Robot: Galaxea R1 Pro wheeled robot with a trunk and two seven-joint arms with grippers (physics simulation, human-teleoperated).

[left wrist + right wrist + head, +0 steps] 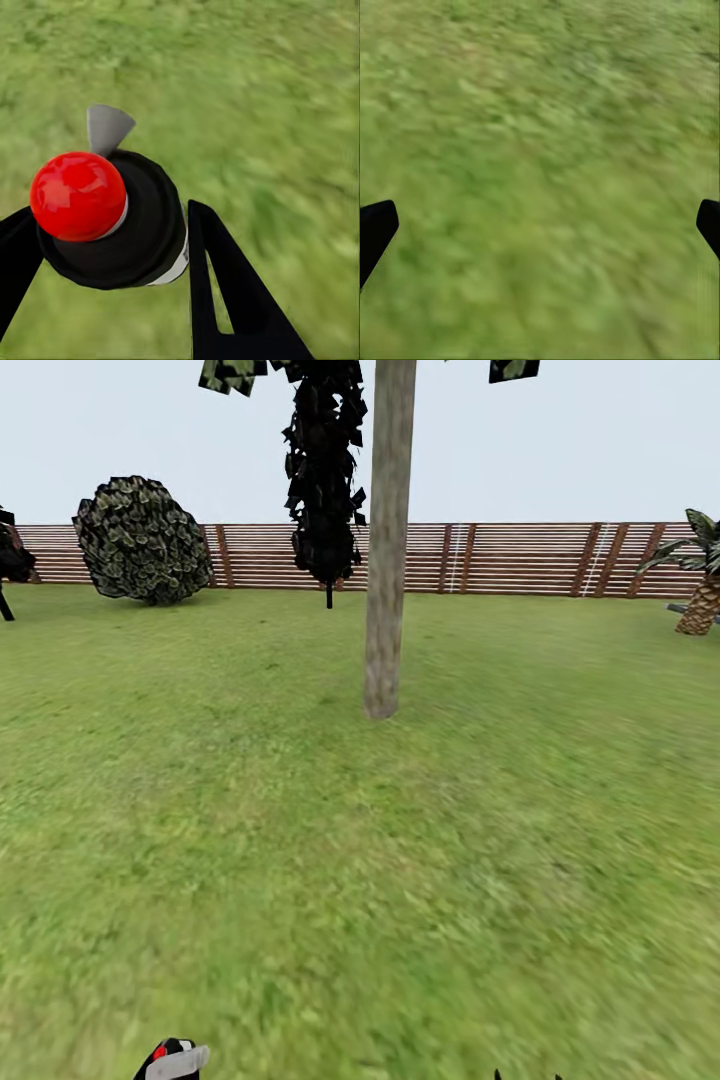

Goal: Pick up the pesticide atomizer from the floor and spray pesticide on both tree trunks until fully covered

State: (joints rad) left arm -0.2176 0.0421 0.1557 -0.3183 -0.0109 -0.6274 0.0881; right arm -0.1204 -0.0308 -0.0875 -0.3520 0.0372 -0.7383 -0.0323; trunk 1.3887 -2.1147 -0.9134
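Claw: right claw [540,225] spread wide, both black fingertips [375,229] far apart, nothing between them.
Ground: blurred green grass lawn [547,135] under the claw, mottled light and dark.

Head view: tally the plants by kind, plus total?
Thick mottled grey-brown bare tree trunk: 1
Narrow black cypress-like trees: 2, the second cut at the left edge
Round dark-green leafy bush: 1
Short scaly-trunked palm: 1
Total: 5
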